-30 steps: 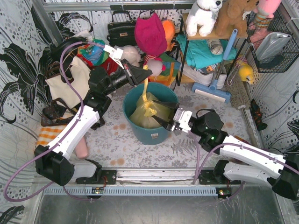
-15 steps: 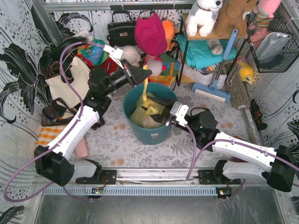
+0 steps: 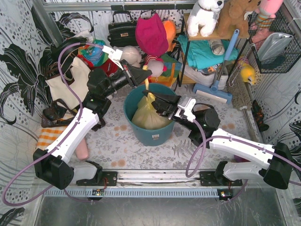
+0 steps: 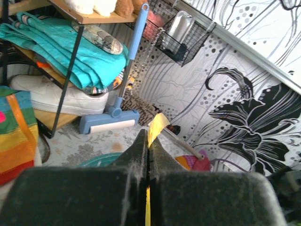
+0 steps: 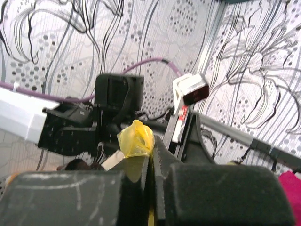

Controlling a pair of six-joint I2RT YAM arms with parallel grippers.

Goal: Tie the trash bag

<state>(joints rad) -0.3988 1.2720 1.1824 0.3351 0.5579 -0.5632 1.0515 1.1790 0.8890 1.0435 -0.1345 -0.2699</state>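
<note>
The yellow-green trash bag (image 3: 147,117) sits in the round teal bin (image 3: 155,134) at the table's middle. Its top is drawn up into a thin twisted strip (image 3: 147,84). My left gripper (image 3: 146,74) is shut on the upper end of that strip, above the bin's far rim; the strip shows between its jaws (image 4: 156,126). My right gripper (image 3: 155,98) is shut on the bag's neck at a yellow knot-like bunch (image 5: 136,138), just above the bag's body.
A cream tote bag (image 3: 68,82) with black straps lies far left. A black handbag (image 3: 121,30), red and orange cloths, a shelf with teal cloth and plush toys (image 3: 207,47), and a blue brush (image 3: 214,92) crowd the back. A wire basket (image 3: 275,47) hangs right.
My right gripper has moved up and left from low on the bag's neck to higher up the neck and shut there. The left gripper has held the strip almost still.
</note>
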